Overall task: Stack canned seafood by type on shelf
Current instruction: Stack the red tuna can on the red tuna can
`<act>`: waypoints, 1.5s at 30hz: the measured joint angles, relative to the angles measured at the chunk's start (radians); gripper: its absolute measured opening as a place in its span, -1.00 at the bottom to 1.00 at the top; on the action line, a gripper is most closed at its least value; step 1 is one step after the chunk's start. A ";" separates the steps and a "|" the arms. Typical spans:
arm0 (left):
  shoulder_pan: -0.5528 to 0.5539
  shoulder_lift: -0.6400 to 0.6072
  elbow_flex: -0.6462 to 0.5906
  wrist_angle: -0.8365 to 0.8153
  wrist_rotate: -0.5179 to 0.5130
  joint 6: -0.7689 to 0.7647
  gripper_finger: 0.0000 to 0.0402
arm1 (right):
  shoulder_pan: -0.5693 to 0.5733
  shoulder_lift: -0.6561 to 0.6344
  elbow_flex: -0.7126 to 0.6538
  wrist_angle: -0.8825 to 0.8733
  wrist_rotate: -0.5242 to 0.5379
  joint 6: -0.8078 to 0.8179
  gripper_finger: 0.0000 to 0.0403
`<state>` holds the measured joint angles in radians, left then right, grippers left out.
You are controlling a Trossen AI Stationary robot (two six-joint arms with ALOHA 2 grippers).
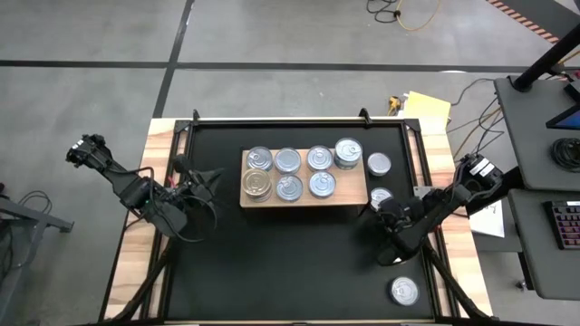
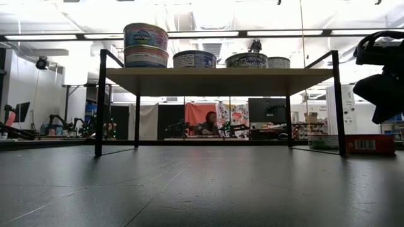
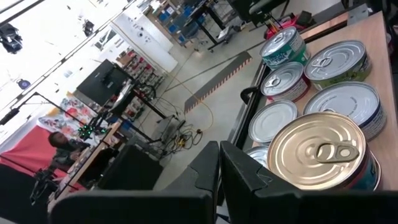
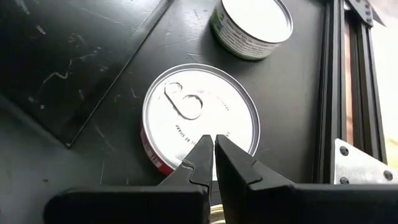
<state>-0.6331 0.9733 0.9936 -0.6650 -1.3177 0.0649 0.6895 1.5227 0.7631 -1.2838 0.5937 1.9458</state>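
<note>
Shelf point(image 1: 304, 199) at worktop centre, wooden board on black legs, carrying seven tins in two rows: gold-lid tin point(image 1: 257, 185) at its 8 o'clock corner, silver-lid tins point(image 1: 288, 161) filling the rest, a two-high stack point(image 1: 348, 152) at the 8 o'clock corner, seen as blue-label stack in low view point(image 2: 146, 45). Four loose tins off the shelf on the black mat point(image 1: 272, 272): one just beside the shelf at 3 o'clock point(image 1: 380, 164), red-label tin point(image 4: 200, 118) below it at 4 o'clock, a gold-rimmed one under the right pincer, last one far out at 5 o'clock near the mat edge point(image 1: 404, 291). Right pincer point(image 4: 215, 144) pressed together, empty, tips hovering over the near rim of the red-label tin, not pinching it. Left pincer point(image 3: 219, 155) also pressed together, empty, parked at 9 o'clock of the shelf, pointing at the gold-lid tin. Handling guess: tins rigid, moderately heavy for size, smooth metal walls slippery, lids flat with pull tab; best taken across the side wall at opposite points, pincer spread wide first, avoiding the tab. Stacking needs level release or the tin slides off the lid rim. Hard to make out: labels of most shelf tins unreadable from above, so type sorting unclear; red-label tin partly masked by the right arm in high view; far tin's side label hidden; contact of tips with lid uncertain.
</note>
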 joint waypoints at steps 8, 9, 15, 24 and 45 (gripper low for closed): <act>0.000 0.000 -0.001 -0.026 0.000 -0.024 -1.00 | 0.000 -0.014 -0.044 0.009 -0.051 0.097 -0.96; 0.000 0.000 -0.001 -0.028 0.001 -0.026 -1.00 | 0.001 -0.015 -0.049 0.015 -0.051 0.103 -0.96; 0.000 0.001 -0.001 -0.028 0.001 -0.029 -1.00 | 0.002 -0.017 -0.053 0.017 -0.036 0.123 -0.96; 0.000 0.001 -0.001 -0.033 0.001 -0.033 -1.00 | 0.002 -0.016 -0.056 0.042 -0.034 0.125 -0.96; 0.000 0.001 -0.001 -0.033 0.001 -0.033 -1.00 | 0.002 -0.016 -0.027 0.119 -0.154 0.032 -0.96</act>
<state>-0.6331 0.9745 0.9924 -0.6979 -1.3167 0.0315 0.6918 1.5063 0.7365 -1.1649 0.4398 1.9779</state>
